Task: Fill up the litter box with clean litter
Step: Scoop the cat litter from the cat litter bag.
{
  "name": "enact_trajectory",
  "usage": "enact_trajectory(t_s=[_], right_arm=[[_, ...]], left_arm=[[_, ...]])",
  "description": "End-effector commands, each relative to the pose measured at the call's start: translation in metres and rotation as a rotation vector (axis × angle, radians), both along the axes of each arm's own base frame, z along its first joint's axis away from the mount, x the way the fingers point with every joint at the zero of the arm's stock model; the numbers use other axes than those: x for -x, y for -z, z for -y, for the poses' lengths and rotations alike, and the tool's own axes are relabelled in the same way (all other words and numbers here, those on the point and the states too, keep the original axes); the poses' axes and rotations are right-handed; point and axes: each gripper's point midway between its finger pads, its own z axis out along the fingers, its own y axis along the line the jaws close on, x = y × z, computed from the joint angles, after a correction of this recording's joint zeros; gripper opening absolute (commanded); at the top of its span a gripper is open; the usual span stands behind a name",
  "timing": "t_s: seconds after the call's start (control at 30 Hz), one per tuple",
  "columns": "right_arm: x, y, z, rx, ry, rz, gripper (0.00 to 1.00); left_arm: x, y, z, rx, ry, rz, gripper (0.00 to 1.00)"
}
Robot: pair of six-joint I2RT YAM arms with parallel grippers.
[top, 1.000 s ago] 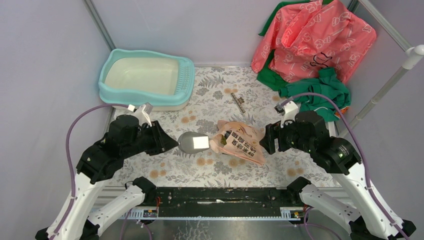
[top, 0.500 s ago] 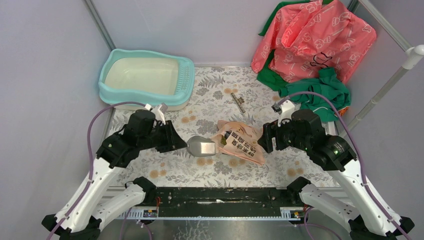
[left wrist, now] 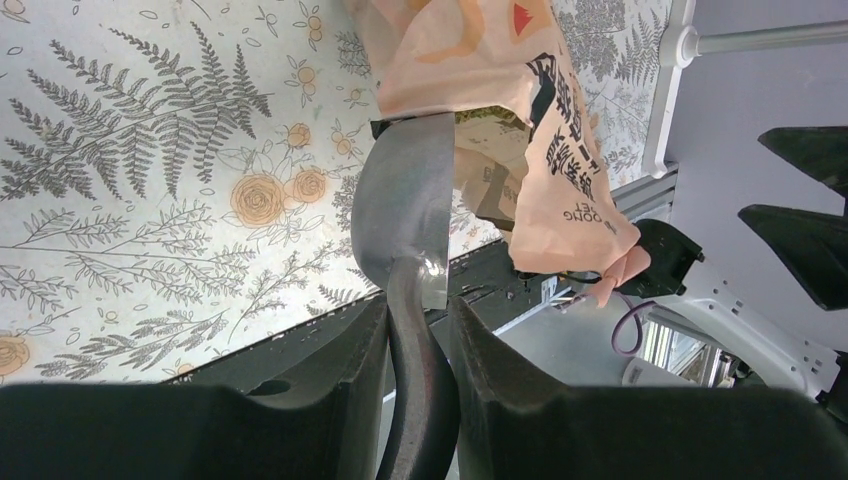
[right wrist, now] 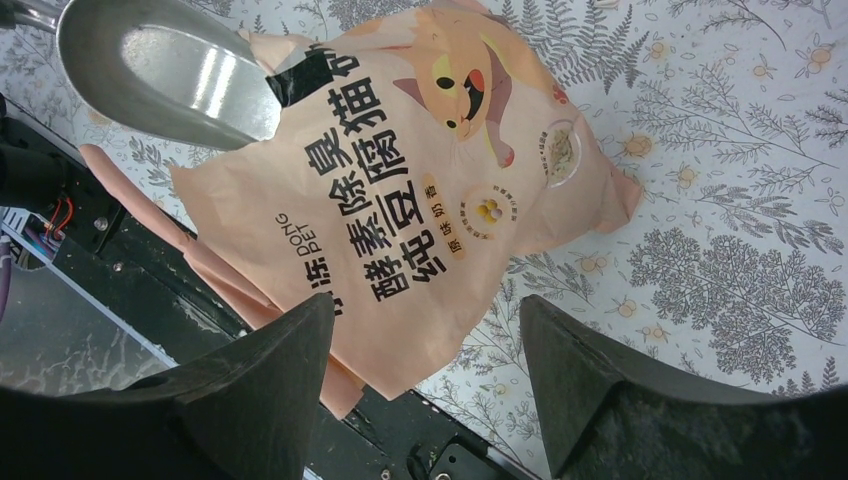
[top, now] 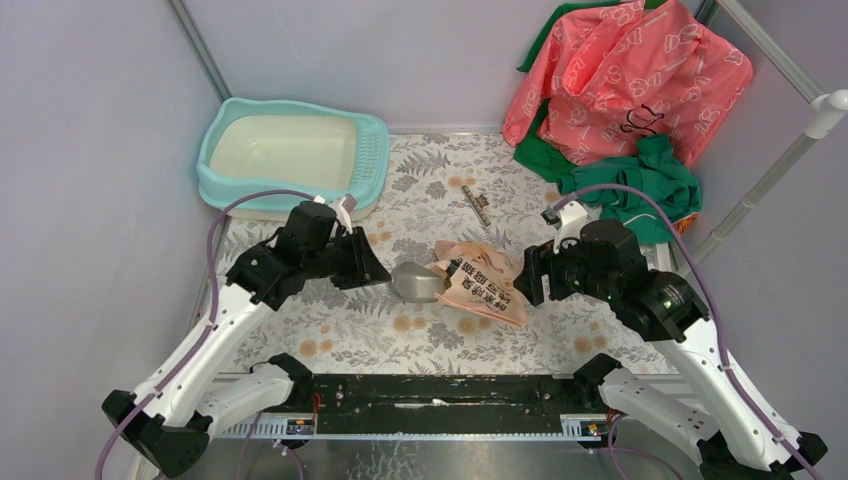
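Clamps the scoop (top: 415, 282) handle in the left gripper (top: 385, 278), bowl at the bag (top: 487, 287) mouth — litter box (top: 376, 150) well apart, upper left. Holds right gripper (top: 525, 278) open beside bag.

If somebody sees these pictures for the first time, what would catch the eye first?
The pink-orange bag lying mid-table, with the grey scoop at its mouth, held by the left gripper. Then the turquoise litter box at the far left, its cream pan bare, and the pink and green cloths far right.
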Motion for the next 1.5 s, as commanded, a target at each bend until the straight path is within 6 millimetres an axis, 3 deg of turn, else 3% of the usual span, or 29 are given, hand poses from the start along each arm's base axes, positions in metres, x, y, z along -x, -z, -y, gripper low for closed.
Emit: enact_trajectory(t_s=[0.0,0.2,0.43,0.6,0.83,1.03,1.3,1.47], right_arm=[[-0.006,-0.006,-0.011,-0.035,-0.039,0.041,0.75],[-0.009,0.0,-0.015,-0.041,-0.046,0.031,0.75],[-0.001,-0.009,-0.016,-0.055,-0.078,0.041,0.75],[0.0,-0.007,-0.018,-0.034,-0.092,0.027,0.75],[-0.001,-0.015,-0.023,0.068,-0.125,0.046,0.73],[0.011,0.0,-0.033,0.255,-0.197,0.078,0.74],[0.022,0.014,-0.043,0.424,-0.241,0.15,0.76],[0.027,0.012,-0.051,0.416,-0.277,0.186,0.77]], left_arm=[[-0.028,-0.023,0.017,0.076,-0.014,0.097,0.08],[-0.043,-0.025,0.025,0.072,-0.014,0.095,0.08],[-0.044,-0.056,0.015,0.027,-0.021,0.153,0.09],[-0.043,-0.054,0.014,0.008,-0.01,0.147,0.09],[-0.045,-0.03,0.019,-0.013,0.018,0.108,0.08],[-0.052,-0.021,0.019,-0.048,0.026,0.104,0.09],[-0.064,-0.022,0.025,-0.069,0.044,0.112,0.09],[-0.069,-0.026,0.028,-0.067,0.052,0.12,0.09]])
